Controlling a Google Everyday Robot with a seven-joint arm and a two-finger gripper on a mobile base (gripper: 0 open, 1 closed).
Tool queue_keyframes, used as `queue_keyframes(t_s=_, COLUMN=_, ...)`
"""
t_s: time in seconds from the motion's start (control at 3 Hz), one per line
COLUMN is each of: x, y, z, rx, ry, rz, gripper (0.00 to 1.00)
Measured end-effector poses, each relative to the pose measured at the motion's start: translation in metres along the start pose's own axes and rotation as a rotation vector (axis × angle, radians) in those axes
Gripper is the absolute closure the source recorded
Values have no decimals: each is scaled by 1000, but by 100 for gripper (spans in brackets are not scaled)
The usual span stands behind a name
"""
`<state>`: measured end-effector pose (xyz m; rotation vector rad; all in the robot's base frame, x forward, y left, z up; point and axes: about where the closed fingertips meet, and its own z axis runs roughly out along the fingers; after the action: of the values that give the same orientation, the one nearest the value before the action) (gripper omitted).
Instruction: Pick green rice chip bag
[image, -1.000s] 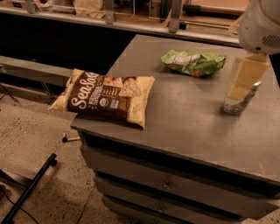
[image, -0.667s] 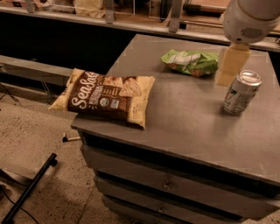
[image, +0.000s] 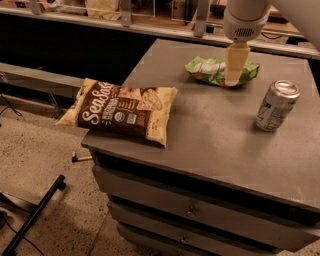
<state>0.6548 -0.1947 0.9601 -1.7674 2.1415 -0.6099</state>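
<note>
Camera view: green rice chip bag (image: 207, 70) lies flat near back of cabinet top (image: 215, 135). It's well apart from the big brown chip bag (image: 122, 110), which overhangs the front-left corner; silver can (image: 276, 106) stands nearby, closer to cam. Gripper (image: 233, 75) points down over the green bag's middle, tip's height relative to it unclear. Open or closed: can't tell.

Bag prob. v. light, soft and crinkly, w/ slippery film, and chips inside crush easily. Best hold, imo: pinch a raised crease near the middle w/ gentle squeeze, not the flat sealed edge.
</note>
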Motion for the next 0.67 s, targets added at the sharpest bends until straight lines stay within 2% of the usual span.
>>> queue_keyframes(t_s=0.33, x=4, y=-15, z=41, rx=-71, ry=-7, rz=8, gripper=0)
queue_keyframes(t_s=0.67, x=1, y=-23, z=70, rx=-132, ry=-109, rz=29, gripper=0)
